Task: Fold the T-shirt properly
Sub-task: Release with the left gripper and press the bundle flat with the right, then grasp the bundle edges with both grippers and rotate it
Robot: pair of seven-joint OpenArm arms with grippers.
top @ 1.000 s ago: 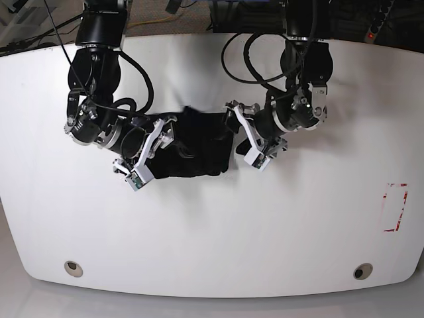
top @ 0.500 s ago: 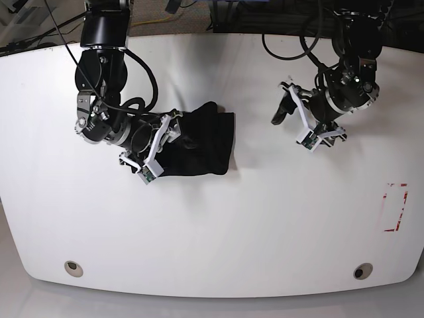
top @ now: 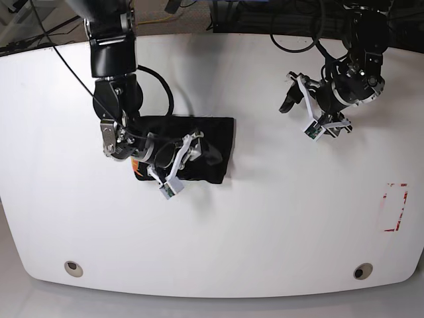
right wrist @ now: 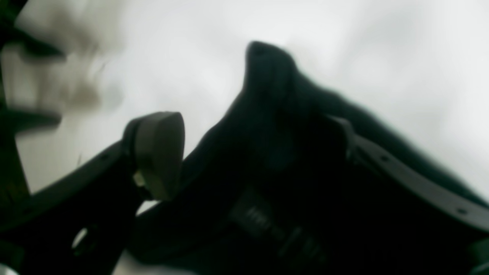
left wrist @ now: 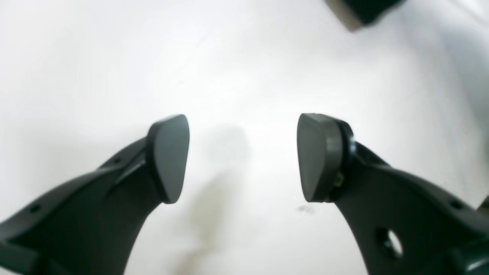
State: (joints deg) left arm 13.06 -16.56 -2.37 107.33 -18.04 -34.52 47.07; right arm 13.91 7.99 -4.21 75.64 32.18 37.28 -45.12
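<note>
T-shirt (top: 199, 149) part hidden by right end effector (top: 180, 161) | print mostly covered — wrist view blurred

Left gripper (left wrist: 243, 158) hangs with fingers (left wrist: 170, 156) spread; right gripper (top: 180, 162) low, fingers wide apart.

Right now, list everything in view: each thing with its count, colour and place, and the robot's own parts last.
T-shirt: one, black, folded into a compact bundle on the table, left of centre in the base view; a bit of orange shows at its left edge.
Table: one, white, fills the base view.
Round holes: two, near the table's front edge, one toward each corner.
Red marking: one, a red rectangular outline at the table's right edge.
Cables: several, black, along the arms and behind the table.
Right pincer: one, black with white parts, open, over the T-shirt; whether it touches the cloth is unclear.
Left pincer: one, black fingers, open and empty, over bare table away from the T-shirt.
</note>
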